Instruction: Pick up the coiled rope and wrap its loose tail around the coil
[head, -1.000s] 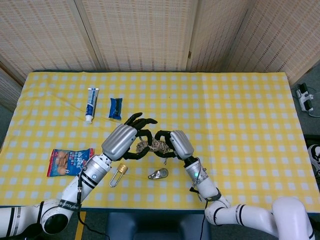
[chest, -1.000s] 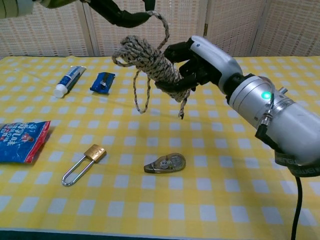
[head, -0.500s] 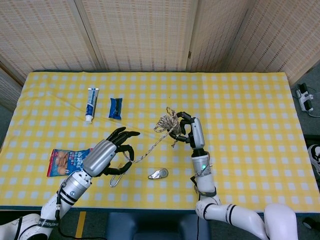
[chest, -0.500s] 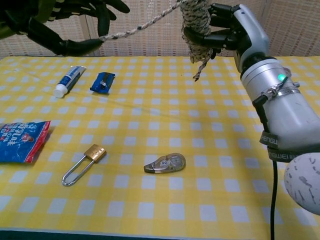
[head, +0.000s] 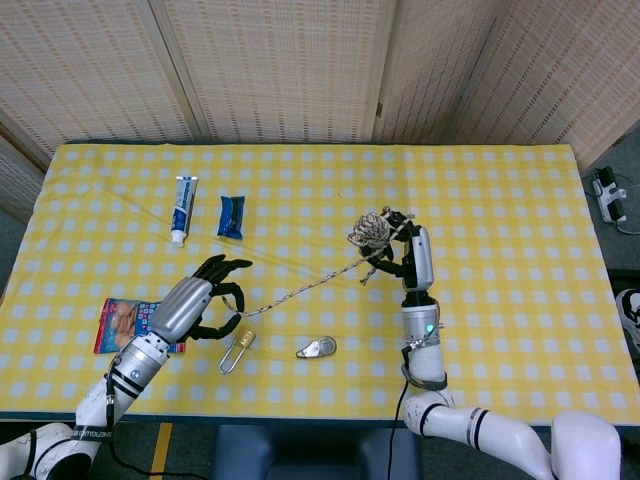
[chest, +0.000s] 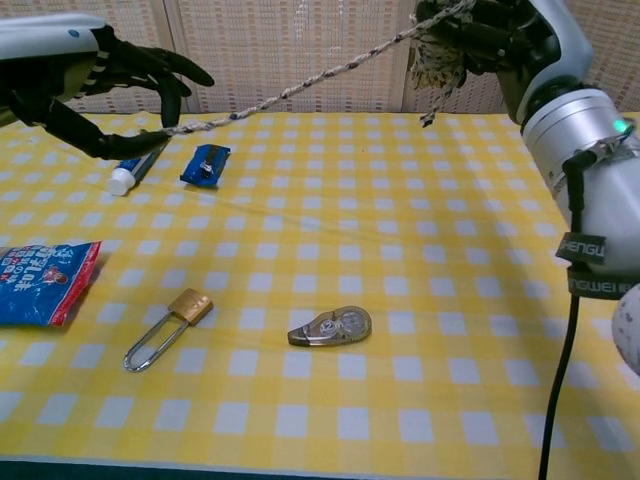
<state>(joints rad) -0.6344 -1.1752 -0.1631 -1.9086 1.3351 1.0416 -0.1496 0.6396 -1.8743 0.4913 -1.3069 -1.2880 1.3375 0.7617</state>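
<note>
The coiled rope (head: 372, 232) is a speckled beige bundle held in the air above the table's middle. My right hand (head: 413, 256) grips it from the right; in the chest view the coil (chest: 441, 48) and that hand (chest: 515, 35) sit at the top edge. The loose tail (head: 305, 287) runs taut, down and to the left, from the coil to my left hand (head: 193, 306). That hand pinches the tail's end between thumb and a finger, its other fingers spread. The chest view shows the left hand (chest: 92, 86) high at left with the tail (chest: 300, 89) stretched straight.
On the yellow checked table (head: 500, 200) lie a toothpaste tube (head: 184, 208), a blue packet (head: 232, 216), a snack packet (head: 135, 322) at the left, a brass padlock (chest: 165, 325) and a correction tape dispenser (chest: 330, 326) near the front.
The hands have drawn apart: the right one carried the coil to the right and higher, the left one pulled back leftward with the tail's end, so the tail now hangs taut between them.
</note>
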